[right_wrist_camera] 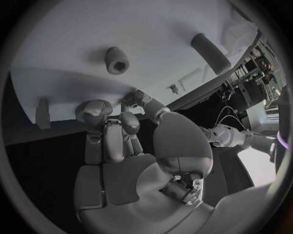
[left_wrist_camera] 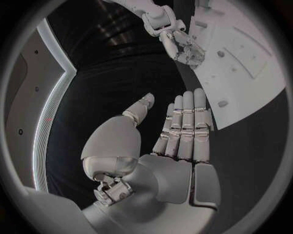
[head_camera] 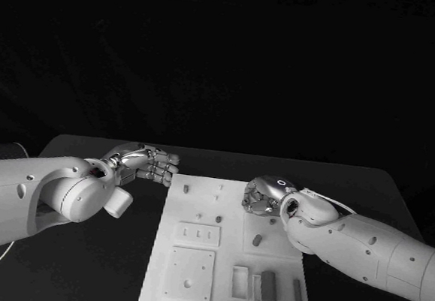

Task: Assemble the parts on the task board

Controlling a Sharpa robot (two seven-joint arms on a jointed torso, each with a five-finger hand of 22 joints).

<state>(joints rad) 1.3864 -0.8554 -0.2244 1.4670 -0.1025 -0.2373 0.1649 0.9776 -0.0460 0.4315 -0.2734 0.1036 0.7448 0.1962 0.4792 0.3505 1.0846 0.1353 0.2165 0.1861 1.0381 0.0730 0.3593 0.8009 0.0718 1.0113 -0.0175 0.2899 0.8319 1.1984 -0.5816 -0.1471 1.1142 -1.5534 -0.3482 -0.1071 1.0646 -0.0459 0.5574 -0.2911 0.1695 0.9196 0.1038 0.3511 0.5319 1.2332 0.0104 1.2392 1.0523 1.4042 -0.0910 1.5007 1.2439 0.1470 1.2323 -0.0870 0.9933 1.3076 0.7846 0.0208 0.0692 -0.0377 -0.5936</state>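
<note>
At the near end of the white task board [head_camera: 231, 274], a row of grey block parts [head_camera: 265, 285] lies side by side on the board's right half, one of them darker than the rest. Left of them sit two raised square plates [head_camera: 192, 274], the nearer one larger, each with small holes. Farther up the board are small slots and pegs.

The right hand [head_camera: 266, 196] sits over the board's far right part, its arm coming in across the black counter [head_camera: 365, 188]. In the right wrist view its fingers [right_wrist_camera: 116, 131] are curled down with their tips at the board surface; I cannot tell whether they pinch anything. Just beyond them a short cylindrical peg [right_wrist_camera: 116, 59] stands in the board, and an oblong grey part [right_wrist_camera: 210, 52] lies well apart from it.

The left hand [head_camera: 146, 163] is off the board, over the counter just beside its far left edge. In the left wrist view its fingers [left_wrist_camera: 188, 127] are straight and pressed together side by side, the thumb set apart, holding nothing.
</note>
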